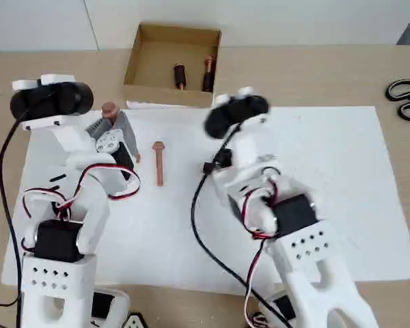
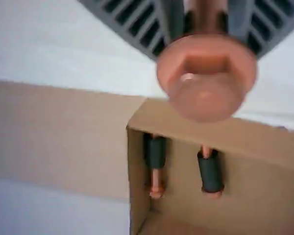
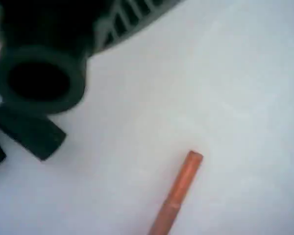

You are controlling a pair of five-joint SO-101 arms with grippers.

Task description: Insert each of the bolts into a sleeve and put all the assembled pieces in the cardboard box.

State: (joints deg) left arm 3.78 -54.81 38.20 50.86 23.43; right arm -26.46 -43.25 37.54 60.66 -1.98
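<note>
left gripper clamped on a bolt by the shank, head end out. it sits just outside the cardboard box, at the front corner on the left arm's side. inside the box, near the front wall: first assembled piece and second assembled piece, side by side, apart. right gripper pinched on a black sleeve, bore facing its camera, in front of the box. spare sleeve lies on the white paper just beside the held one. loose bolt lies flat on the paper in front of the box, head toward it, between the arms. scissors well off to the box's side, on the right arm's side.
</note>
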